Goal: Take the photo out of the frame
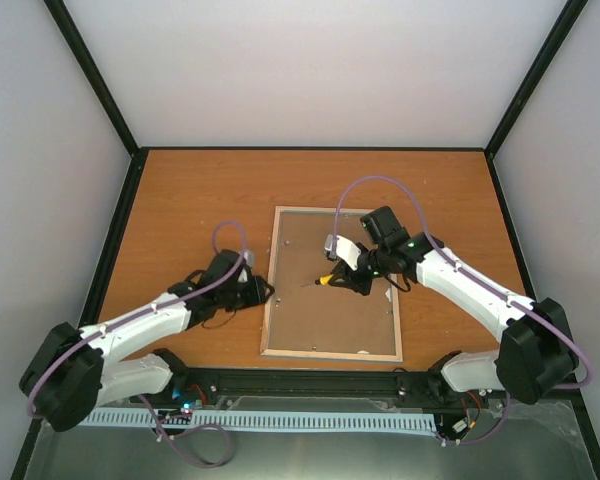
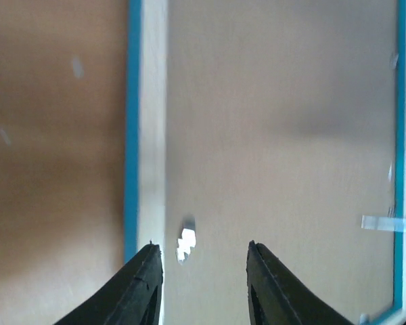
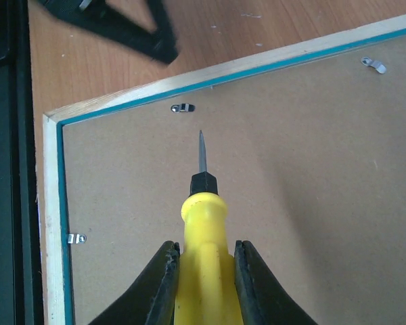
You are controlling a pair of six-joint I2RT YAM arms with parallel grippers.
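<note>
Frame point(image 1: 330, 354) lies back-up on table point(image 1: 180, 200), midway along near edge. Right gripper point(image 3: 204, 254) clenched on yellow screwdriver point(image 3: 203, 223), tip just short of metal clip point(image 3: 183, 107). Left gripper point(image 2: 204, 261) released, empty, at the frame's rail on that arm's side.

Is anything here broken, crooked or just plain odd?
Nothing looks broken or spilled. The frame lies face down with its brown backing board up, and sits slightly crooked to the near edge of the table. The right end effector holds a yellow screwdriver pointed at a metal clip.
</note>
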